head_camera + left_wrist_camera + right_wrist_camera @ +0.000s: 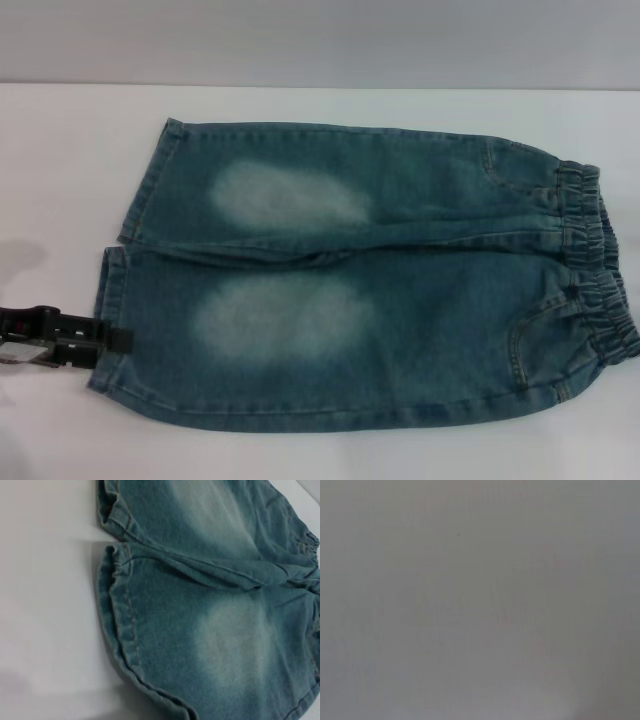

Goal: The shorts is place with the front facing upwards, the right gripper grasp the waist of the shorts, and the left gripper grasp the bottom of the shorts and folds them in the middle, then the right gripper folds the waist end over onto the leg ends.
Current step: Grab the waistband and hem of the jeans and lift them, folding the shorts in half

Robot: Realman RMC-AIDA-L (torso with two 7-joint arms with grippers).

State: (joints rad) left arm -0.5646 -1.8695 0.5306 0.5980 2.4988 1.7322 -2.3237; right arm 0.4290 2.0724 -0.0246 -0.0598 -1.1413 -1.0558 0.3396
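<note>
White tabletop (330, 455), plain grey wall (320, 40) behind its far edge

- The shorts (380, 280) are blue-green denim cloth, matt, with a fine woven grain and two pale, faded oval patches.
- The waist (598, 265) is puckered, gathered elastic denim, darker blue.
- The leg ends (117, 610) have stitched, ridged hems.
- The table (60, 160) is smooth, matt white.
- The left gripper (110, 340) looks like black hard plastic or metal, slightly glossy.
</note>
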